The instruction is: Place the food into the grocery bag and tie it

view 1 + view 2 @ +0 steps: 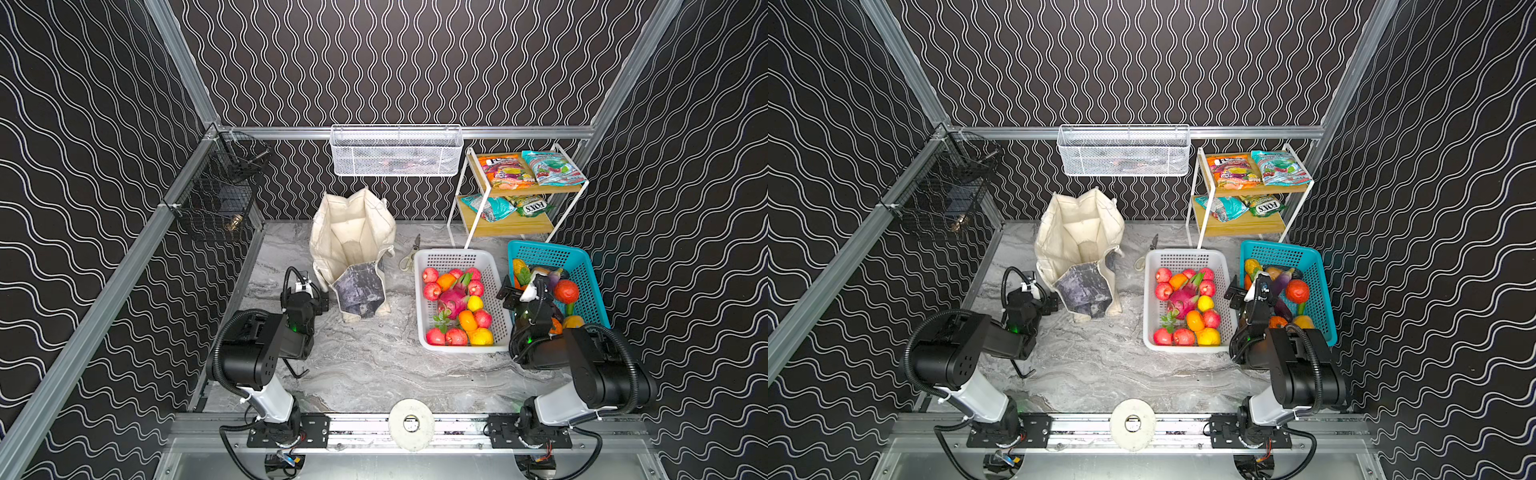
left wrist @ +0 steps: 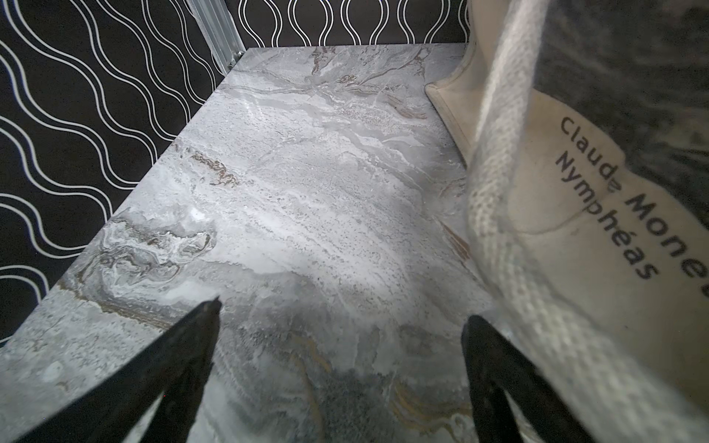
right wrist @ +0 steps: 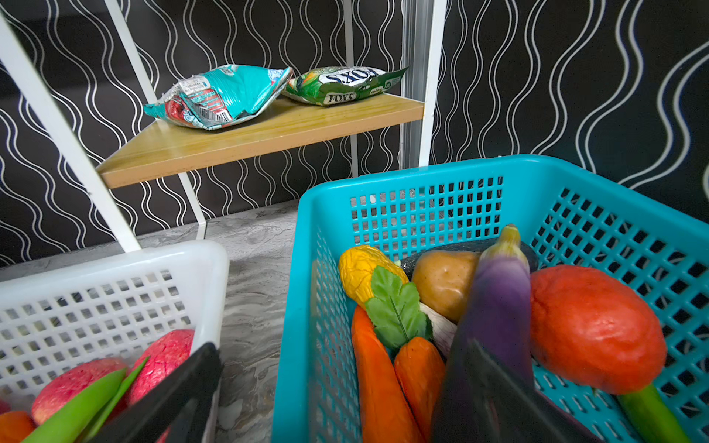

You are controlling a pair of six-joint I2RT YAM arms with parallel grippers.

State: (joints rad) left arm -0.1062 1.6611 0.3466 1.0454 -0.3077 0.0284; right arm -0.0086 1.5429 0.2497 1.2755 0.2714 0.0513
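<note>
While left gripper [image 2: 345, 312] and right gripper [image 3: 343, 347] gape wide and empty, colourful toy food [image 1: 455, 303] lies unbagged.
Both top views: cream canvas grocery bag with grey marbled panel [image 1: 353, 232] stands open near the marble counter's [image 1: 374, 365] back edge; fruit fills a white perforated basket [image 1: 453, 252]. Left wrist: bag's woven handle [image 2: 495, 184] beside one finger [image 2: 491, 364]. Right wrist: fingers [image 3: 180, 387] straddle a teal plastic basket's [image 3: 422, 172] wall by a purple eggplant [image 3: 498, 299].

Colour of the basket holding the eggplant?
Teal; the basket shows best in the right wrist view.

Both top views: high, looking down, sharing the whole marble table [image 1: 374, 374]. My left wrist camera: close beside the grocery bag [image 2: 575, 268]. Right wrist: close over the teal basket [image 3: 422, 174].
</note>
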